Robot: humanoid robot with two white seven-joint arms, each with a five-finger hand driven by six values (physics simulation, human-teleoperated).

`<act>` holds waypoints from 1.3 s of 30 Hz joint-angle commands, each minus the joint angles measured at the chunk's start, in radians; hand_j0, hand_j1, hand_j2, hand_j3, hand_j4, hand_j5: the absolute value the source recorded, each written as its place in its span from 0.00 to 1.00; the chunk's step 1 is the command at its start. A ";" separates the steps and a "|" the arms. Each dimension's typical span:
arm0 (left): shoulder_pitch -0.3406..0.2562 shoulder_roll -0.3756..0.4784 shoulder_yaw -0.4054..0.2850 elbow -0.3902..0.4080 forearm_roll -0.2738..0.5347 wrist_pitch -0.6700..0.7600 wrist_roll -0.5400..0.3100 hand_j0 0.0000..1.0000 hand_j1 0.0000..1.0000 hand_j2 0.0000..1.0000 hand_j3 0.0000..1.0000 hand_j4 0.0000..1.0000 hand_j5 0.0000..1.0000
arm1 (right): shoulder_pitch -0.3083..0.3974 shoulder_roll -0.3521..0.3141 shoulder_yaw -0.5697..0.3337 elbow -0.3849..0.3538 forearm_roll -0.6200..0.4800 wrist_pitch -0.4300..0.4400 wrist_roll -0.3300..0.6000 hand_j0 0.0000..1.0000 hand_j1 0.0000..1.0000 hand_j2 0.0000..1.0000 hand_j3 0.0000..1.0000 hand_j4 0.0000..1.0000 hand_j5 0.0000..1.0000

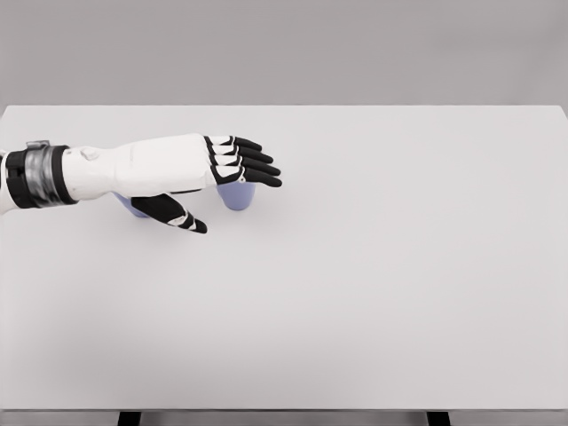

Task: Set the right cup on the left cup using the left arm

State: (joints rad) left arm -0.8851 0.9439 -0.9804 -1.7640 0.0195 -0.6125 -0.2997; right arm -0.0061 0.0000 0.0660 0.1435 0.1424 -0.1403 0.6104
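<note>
I am reaching my left hand (191,173) in from the left edge over the white desk (399,284), the white forearm lying nearly level and the dark wrist band showing close to the border. My four fingers (253,161) are stretching out straight toward the right, held side by side, while my thumb (182,216) is angling down and forward beneath the palm. The fingers are lying extended and relaxed, and they are not closing on anything that I can see.

Two pale lavender cups are sitting under my hand, in the left half of the desk and toward its far side. The right cup (238,195) is showing below my fingertips: only its lower, rounded part is peeking out, while its upper part is hiding behind my fingers. I cannot tell whether my fingers are touching it or merely hanging above it. The left cup (133,207) is showing as a small lavender sliver under my palm, just left of the thumb's base, with most of it covered by my hand. The two cups are standing apart from each other, with my thumb lying in front of the gap between them. Both seem to be resting on the desk surface, neither one sitting on the other.

A soft shadow is falling on the desk below my arm. My right arm is not showing in this view.
</note>
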 commanded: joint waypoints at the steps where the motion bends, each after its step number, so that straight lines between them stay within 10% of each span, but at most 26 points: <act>1: 0.000 0.001 0.000 0.000 0.007 0.002 0.001 1.00 1.00 1.00 1.00 1.00 1.00 | 0.002 0.000 0.002 0.005 0.000 0.001 0.000 1.00 1.00 1.00 1.00 1.00 1.00; 11: -0.051 0.003 -0.014 0.001 0.022 0.002 0.001 1.00 1.00 1.00 1.00 1.00 1.00 | 0.005 0.000 0.000 0.002 0.000 0.001 0.000 1.00 1.00 1.00 1.00 1.00 1.00; 19: -0.543 -0.014 -0.665 0.107 0.117 0.002 0.001 1.00 1.00 1.00 1.00 1.00 1.00 | 0.005 0.000 -0.002 0.004 0.000 0.001 0.000 1.00 1.00 1.00 1.00 1.00 1.00; 25: -0.552 -0.048 -0.517 0.107 0.203 0.002 0.001 1.00 1.00 1.00 1.00 1.00 1.00 | 0.005 0.000 -0.002 0.004 0.000 0.001 0.000 1.00 1.00 1.00 1.00 1.00 1.00; 35: -0.523 -0.077 -0.509 0.159 0.146 0.002 0.020 1.00 1.00 1.00 1.00 1.00 1.00 | 0.005 0.000 -0.002 0.004 0.000 0.001 0.000 1.00 1.00 1.00 1.00 1.00 1.00; 39: -0.512 -0.097 -0.503 0.222 0.142 0.002 -0.161 1.00 1.00 1.00 1.00 1.00 1.00 | 0.005 0.000 -0.002 0.004 0.000 0.001 0.000 1.00 1.00 1.00 1.00 1.00 1.00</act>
State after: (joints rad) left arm -1.3990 0.8593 -1.4877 -1.5680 0.1615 -0.6126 -0.3845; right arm -0.0015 0.0000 0.0644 0.1469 0.1412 -0.1389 0.6104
